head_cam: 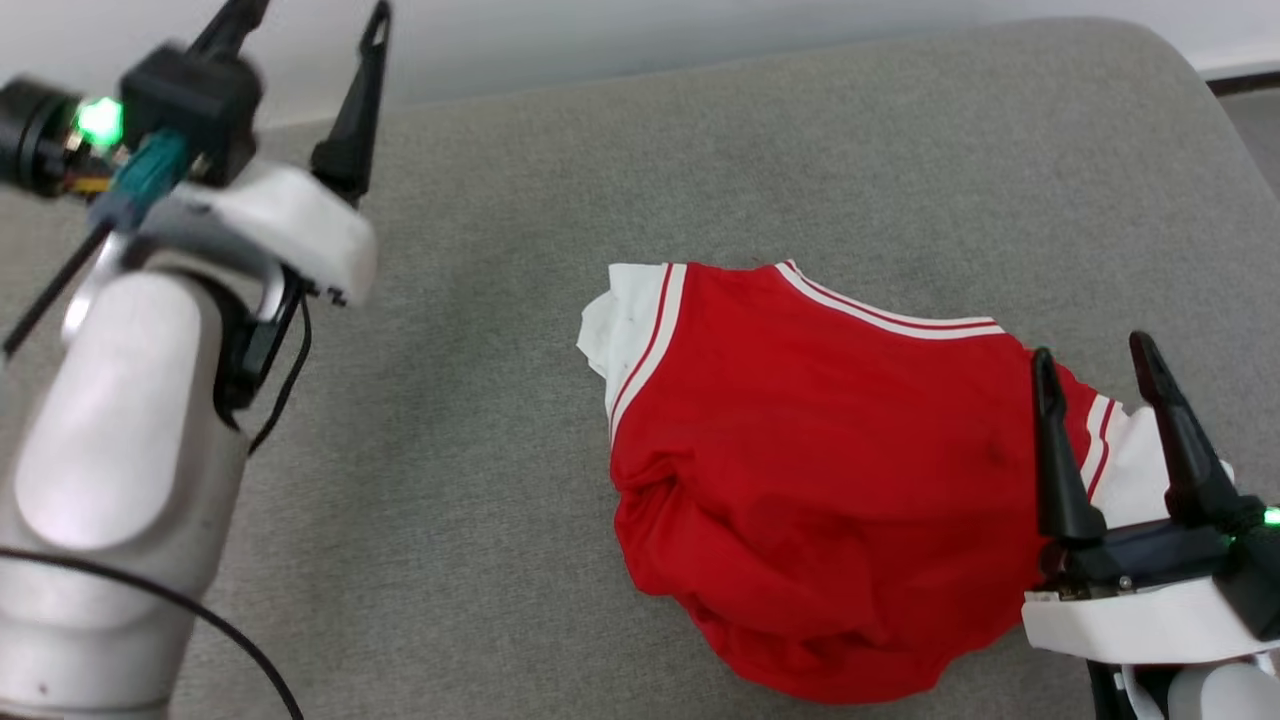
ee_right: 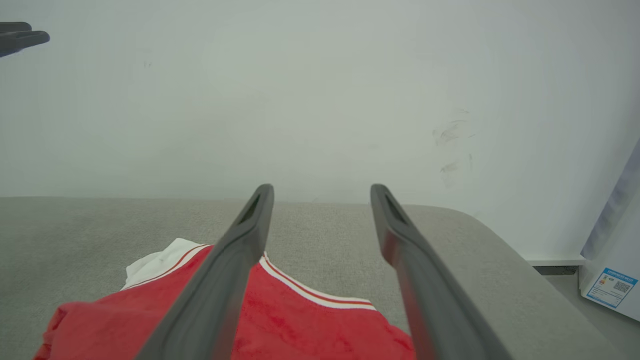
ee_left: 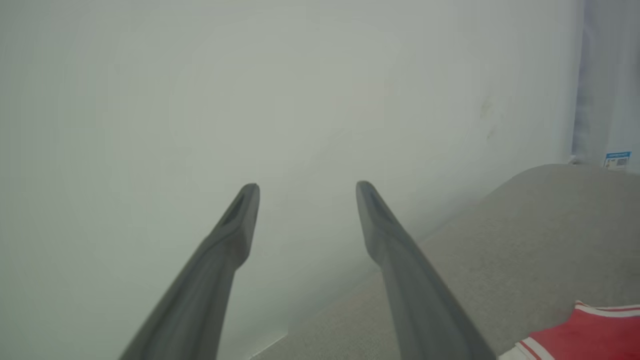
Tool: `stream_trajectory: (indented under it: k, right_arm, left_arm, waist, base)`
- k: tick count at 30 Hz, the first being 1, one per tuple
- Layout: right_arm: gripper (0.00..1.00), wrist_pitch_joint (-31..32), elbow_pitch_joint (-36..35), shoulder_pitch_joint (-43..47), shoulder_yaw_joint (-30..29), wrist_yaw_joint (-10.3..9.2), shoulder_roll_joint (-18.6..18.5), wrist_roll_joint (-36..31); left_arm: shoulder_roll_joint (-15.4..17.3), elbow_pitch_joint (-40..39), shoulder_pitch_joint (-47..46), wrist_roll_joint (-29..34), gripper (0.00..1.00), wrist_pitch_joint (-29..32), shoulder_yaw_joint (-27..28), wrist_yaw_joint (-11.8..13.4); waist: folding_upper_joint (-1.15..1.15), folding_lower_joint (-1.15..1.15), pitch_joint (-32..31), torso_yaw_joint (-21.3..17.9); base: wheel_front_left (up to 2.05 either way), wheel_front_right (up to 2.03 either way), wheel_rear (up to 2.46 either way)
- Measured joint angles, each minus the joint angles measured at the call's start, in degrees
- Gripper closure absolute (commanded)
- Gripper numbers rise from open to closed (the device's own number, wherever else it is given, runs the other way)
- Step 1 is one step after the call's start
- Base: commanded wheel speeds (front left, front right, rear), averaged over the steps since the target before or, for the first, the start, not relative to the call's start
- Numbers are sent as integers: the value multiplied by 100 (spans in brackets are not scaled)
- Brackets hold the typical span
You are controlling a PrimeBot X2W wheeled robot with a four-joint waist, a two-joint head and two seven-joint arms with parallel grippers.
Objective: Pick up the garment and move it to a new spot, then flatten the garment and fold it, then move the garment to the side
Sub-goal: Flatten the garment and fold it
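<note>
The shirt is lying in a crumpled red heap on the grey padded bench, toward its right side in the head view; a white sleeve with red-and-white stripe trim is sticking out at the heap's far left corner, and a white striped band is running along the far edge; a second white sleeve is showing at the right end, just beside the right tool; that tool is standing released, its two dark fingers spread with nothing between them, and it is overlapping the shirt's right edge, though whether it is touching the cloth I cannot tell; in the right wrist view the same tool is pointing across the shirt toward the pale wall, with the bench stretching behind and a white box with a blue label sitting at the right; the left tool is hanging raised at the upper left, well apart from the shirt, released and gripping nothing; a green light is glowing on its wrist; in the left wrist view this tool is facing the wall, with a corner of the shirt lying on the bench at the lower right
</note>
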Motion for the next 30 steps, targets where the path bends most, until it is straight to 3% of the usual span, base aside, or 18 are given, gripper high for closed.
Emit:
stream_trajectory:
  k: [8, 14, 24, 30]
  right_arm:
    - [0, 0, -260, -271, 74, -1, 7, 108]
    - [0, -1, -330, -408, 105, 0, 5, 111]
    - [0, 0, -354, -653, 250, 0, 8, 162]
    - [0, 0, -349, -743, 315, 0, 8, 203]
  left_arm:
    - [1101, 103, -1660, -1664, 0, 2299, -2163, -5]
    - [1593, -108, -2585, -2885, 0, 3939, -3744, -7]
    - [1559, -183, -3701, -4109, 0, 5443, -5811, -7]
    - [1613, -133, -3841, -4125, 0, 5909, -6133, -7]
  waist:
    - [0, 0, 435, -218]
    - [0, 0, 750, -384]
    - [0, 0, 1223, -673]
    - [0, 0, 1435, -862]
  base:
    - [0, 0, 0]
    - [0, 0, 0]
    - [0, 0, 0]
    - [0, 0, 0]
